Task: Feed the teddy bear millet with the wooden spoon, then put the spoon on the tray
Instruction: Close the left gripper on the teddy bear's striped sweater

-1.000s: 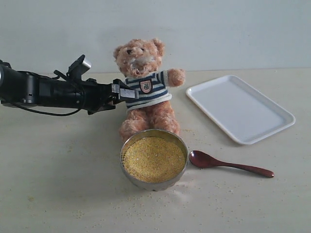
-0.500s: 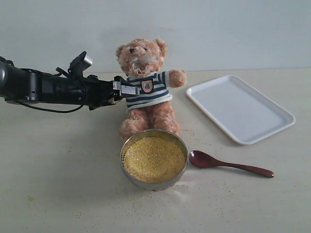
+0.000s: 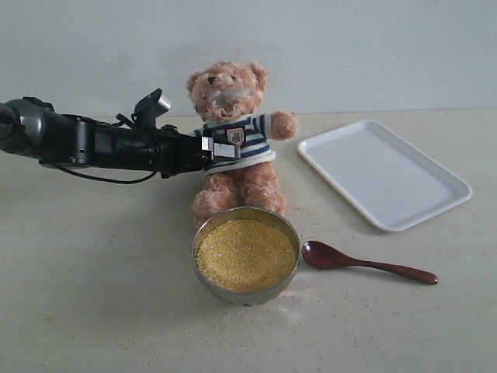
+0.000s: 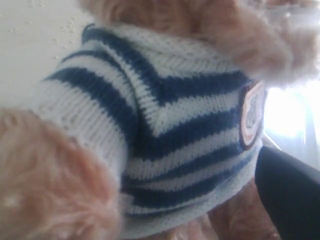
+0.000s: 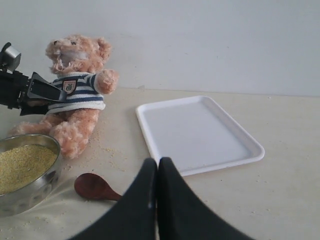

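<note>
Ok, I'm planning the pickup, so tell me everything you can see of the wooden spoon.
The wooden spoon is dark reddish-brown, glossy wood, with an oval head and a slim tapering handle. It lies flat on the table, its head close beside the steel bowl and its handle pointing away from it, nearer the exterior camera than the tray. Nothing holds it.

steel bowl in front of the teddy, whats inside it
The steel bowl is filled almost to its rim with golden millet, and nothing else shows on the surface. The grains cover the bowl's bottom and anything buried below them, so that cannot be seen.
</note>
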`<state>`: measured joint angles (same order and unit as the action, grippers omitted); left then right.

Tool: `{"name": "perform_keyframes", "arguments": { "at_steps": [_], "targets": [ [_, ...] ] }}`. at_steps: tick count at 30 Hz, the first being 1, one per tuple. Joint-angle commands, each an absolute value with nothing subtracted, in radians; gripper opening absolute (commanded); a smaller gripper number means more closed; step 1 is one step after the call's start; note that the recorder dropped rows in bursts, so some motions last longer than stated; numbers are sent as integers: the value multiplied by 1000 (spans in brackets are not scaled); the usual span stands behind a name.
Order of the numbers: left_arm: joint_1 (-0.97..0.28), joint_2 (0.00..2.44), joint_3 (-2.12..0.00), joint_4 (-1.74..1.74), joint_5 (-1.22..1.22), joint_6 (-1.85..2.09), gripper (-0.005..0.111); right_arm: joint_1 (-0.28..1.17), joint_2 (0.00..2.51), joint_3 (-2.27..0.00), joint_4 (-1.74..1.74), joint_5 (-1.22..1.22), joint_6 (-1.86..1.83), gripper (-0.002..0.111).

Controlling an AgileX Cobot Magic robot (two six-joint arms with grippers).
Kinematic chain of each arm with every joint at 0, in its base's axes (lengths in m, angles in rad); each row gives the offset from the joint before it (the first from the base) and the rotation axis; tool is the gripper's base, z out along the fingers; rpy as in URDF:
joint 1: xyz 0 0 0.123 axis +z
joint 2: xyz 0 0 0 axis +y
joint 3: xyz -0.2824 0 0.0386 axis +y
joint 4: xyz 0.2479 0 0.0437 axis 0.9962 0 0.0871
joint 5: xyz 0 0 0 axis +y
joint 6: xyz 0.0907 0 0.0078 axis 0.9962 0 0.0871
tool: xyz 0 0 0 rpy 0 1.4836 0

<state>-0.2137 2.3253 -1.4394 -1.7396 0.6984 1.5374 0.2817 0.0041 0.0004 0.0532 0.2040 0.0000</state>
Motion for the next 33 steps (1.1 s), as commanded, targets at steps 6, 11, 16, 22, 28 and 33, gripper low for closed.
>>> {"name": "perform_keyframes", "arguments": {
  "at_steps": [6, 11, 16, 22, 28, 33],
  "targets": [
    [-232, 2332, -1477, -1744, 662, 1545, 104, 278, 0, 0, 44, 196, 0, 0],
    [-245, 2334, -1501, -1744, 654, 1541, 104, 278, 0, 0, 44, 196, 0, 0],
    [-257, 2357, -1518, -1744, 645, 1541, 104, 278, 0, 0, 44, 196, 0, 0],
    [-268, 2393, -1553, -1744, 649, 1534, 104, 278, 0, 0, 44, 196, 0, 0],
    [-268, 2396, -1560, -1744, 646, 1534, 104, 278, 0, 0, 44, 196, 0, 0],
    [-268, 2396, -1560, -1744, 646, 1532, 104, 278, 0, 0, 44, 196, 0, 0]
  ]
}}
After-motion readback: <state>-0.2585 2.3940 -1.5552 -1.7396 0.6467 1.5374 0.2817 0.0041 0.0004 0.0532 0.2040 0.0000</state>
